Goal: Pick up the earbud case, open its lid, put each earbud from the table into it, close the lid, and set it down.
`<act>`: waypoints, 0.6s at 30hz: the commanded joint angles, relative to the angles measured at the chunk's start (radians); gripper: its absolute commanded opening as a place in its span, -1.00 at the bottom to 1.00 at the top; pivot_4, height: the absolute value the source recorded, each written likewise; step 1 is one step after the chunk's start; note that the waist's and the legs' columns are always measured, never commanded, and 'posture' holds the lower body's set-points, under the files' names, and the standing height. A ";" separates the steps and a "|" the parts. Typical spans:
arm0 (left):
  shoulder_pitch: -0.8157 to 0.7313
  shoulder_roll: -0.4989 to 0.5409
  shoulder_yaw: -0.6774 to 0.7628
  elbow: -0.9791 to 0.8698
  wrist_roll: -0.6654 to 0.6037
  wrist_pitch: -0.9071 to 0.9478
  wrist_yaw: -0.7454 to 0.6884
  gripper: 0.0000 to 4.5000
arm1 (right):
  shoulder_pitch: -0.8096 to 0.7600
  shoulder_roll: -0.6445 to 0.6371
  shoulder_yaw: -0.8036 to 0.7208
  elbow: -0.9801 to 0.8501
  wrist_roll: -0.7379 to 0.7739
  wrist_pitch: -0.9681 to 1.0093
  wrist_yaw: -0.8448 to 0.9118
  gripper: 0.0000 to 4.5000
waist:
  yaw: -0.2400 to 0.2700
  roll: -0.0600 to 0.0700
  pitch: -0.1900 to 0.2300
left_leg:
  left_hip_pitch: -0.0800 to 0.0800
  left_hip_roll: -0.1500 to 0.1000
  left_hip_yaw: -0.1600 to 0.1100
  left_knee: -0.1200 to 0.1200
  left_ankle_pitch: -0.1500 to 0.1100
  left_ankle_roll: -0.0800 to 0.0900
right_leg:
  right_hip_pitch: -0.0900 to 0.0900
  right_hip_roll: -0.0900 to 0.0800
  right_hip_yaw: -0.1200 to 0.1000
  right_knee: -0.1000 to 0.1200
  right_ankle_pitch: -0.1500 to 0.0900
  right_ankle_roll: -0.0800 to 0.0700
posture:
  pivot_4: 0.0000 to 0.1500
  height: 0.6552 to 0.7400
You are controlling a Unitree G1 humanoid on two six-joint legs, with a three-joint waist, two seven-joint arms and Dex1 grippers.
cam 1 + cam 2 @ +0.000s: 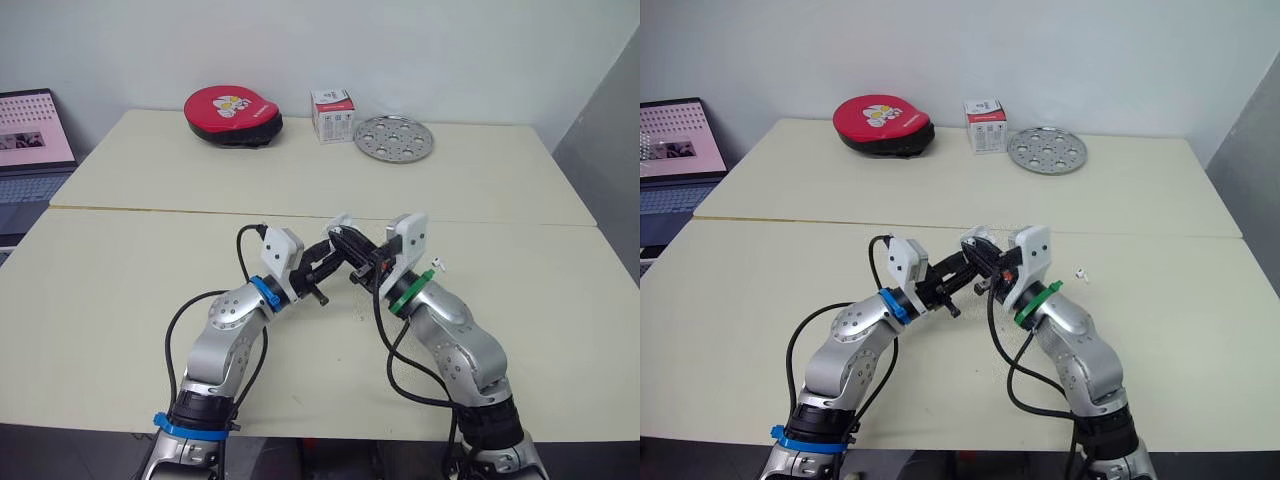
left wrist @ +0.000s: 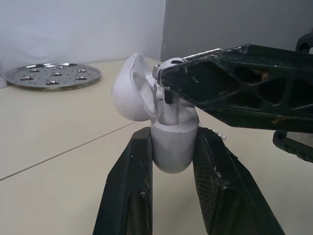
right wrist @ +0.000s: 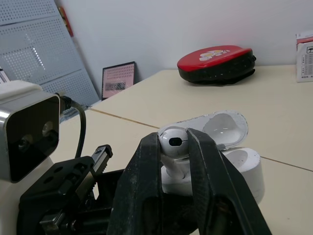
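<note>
My left gripper (image 2: 173,133) is shut on the base of the white earbud case (image 2: 171,144), which it holds above the table near the middle. The lid (image 2: 131,93) stands open. My right gripper (image 3: 173,147) is shut on a white earbud (image 3: 173,140). It holds the earbud's stem down in the open case (image 3: 242,166), with the rounded head above the rim. The two grippers meet tip to tip (image 1: 345,255). A second small white earbud (image 1: 437,265) lies on the table just right of my right wrist.
At the back of the far table sit a red round pad (image 1: 233,115), a small white box (image 1: 333,115) and a perforated metal disc (image 1: 394,138). A laptop (image 1: 30,140) stands off the left edge. A seam (image 1: 150,209) runs between the two tables.
</note>
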 commanded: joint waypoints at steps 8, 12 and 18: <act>-0.017 0.001 0.005 -0.044 -0.010 -0.030 -0.003 -0.65 | 0.030 -0.045 0.012 -0.081 -0.005 0.027 -0.009 0.59 | 0.000 0.000 0.000 | 0.000 0.000 0.000 0.000 0.000 0.000 | 0.000 0.000 0.000 -0.001 0.000 0.000 | 1.00 1.00; -0.016 0.002 0.007 -0.041 -0.010 -0.031 -0.003 -0.65 | 0.038 -0.087 -0.017 -0.143 0.023 0.057 -0.001 0.59 | 0.000 0.000 0.000 | 0.000 0.000 0.000 -0.001 0.000 0.000 | 0.000 0.000 0.000 -0.001 0.000 0.000 | 1.00 1.00; -0.014 0.009 0.014 -0.027 -0.008 -0.036 -0.008 -0.65 | 0.063 -0.238 -0.158 -0.286 0.118 0.117 0.064 0.59 | 0.002 0.000 0.000 | -0.001 0.000 0.000 -0.001 0.000 0.000 | 0.000 0.000 0.000 -0.001 0.000 0.000 | 1.00 1.00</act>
